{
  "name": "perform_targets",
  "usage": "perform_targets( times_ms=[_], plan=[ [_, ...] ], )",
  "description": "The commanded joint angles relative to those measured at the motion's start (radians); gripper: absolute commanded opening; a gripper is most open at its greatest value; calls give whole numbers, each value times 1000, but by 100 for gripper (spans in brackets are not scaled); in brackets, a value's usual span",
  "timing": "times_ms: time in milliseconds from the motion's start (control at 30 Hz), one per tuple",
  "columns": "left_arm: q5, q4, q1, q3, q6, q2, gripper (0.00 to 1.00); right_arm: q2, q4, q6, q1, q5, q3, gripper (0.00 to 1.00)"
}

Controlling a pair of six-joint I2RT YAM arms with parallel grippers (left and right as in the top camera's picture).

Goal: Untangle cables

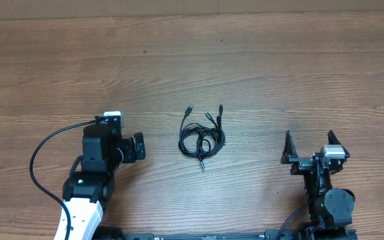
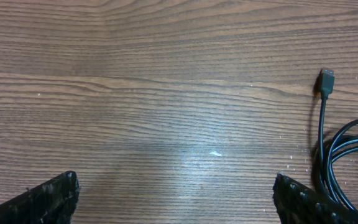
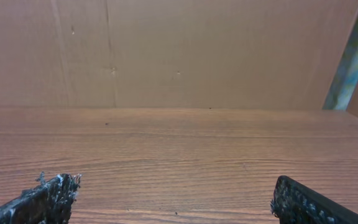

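While both arms sat low by the near edge of the worktop (image 1: pixel 245 67), I found the cables (image 1: pixel 202 137) lying around its middle, between the two arms and somewhat nearer the left one; they were thin black cords gathered into one loose coil of overlapping loops, with several plug ends fanning out toward the far edge and one short tail pointing back toward the near edge; nothing touched them. From overhead the left gripper (image 1: pixel 126 131) stood released, jaws spread wide and grasping nothing, with bare wood between its fingers; a thick black arm cable (image 1: pixel 39 160) looped out from that arm toward the left edge. Through the left wrist camera I saw the same gripper (image 2: pixel 176 183) parted over bare wood grain, with one of its fingers (image 2: pixel 55 196) in each lower corner; the cables (image 2: pixel 337 168) curved in at the right side of that view, just beside the right-hand finger, though I could not tell whether they touched; a flat rectangular plug (image 2: pixel 327 81) lay at the end of one straight strand. The right gripper (image 1: pixel 310 143) was likewise released and empty, well apart from the coil; its wrist view showed the gripper (image 3: pixel 176 185) parted over bare wood, with a brown panel (image 3: pixel 179 56) rising behind the far edge.
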Motion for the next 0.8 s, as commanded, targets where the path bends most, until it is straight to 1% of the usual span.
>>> perform_targets(
  times_ms=[0, 767],
  plan=[
    [13, -1, 4, 27, 16, 4, 100, -9, 3, -5, 2, 13, -10, 100],
    [21, -1, 4, 27, 16, 4, 99, -9, 3, -5, 2, 13, -10, 100]
  ],
)
